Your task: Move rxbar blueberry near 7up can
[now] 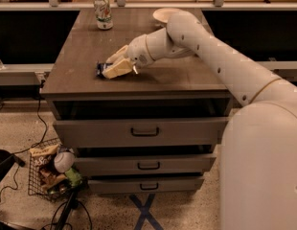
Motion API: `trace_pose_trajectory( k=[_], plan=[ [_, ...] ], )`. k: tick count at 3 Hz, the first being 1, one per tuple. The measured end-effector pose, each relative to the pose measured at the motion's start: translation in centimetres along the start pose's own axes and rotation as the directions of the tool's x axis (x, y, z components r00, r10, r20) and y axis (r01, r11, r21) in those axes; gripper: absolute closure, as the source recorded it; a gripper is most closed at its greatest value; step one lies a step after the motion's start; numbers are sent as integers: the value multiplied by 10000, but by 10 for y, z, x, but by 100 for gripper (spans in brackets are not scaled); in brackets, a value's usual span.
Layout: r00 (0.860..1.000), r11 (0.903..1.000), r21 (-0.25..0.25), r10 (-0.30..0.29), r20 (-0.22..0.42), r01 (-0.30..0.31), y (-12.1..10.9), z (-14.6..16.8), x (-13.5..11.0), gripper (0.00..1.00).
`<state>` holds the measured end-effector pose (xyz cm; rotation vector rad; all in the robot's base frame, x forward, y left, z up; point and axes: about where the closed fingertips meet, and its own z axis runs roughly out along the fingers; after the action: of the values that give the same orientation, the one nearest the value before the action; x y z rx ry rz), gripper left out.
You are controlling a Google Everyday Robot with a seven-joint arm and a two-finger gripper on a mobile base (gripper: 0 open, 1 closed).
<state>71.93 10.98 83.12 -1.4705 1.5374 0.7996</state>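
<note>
The rxbar blueberry [100, 70] is a dark blue wrapper lying near the front left of the brown tabletop [177, 75]. Only its left end shows, past the fingertips. My gripper [112, 66] is down at the table surface, reaching in from the right, with its pale fingers [119, 71] shut on the bar. The 7up can [103, 12] stands upright at the back left of the table, well beyond the gripper and apart from the bar.
A white bowl [164, 14] sits at the back of the table, behind my arm. The cabinet has three drawers [144, 131] below the top. A wire basket [50, 171] of objects and cables lies on the floor at the left.
</note>
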Motion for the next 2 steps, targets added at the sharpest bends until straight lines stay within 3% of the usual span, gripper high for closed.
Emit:
trace_pose_trajectory(
  k=[1,2],
  plan=[
    [9951,9936,709,-845,-509,880,-4,-26,-37,100],
    [9929,9909,759,-1069,-527,1108,-1,-31,-50,100]
  ],
)
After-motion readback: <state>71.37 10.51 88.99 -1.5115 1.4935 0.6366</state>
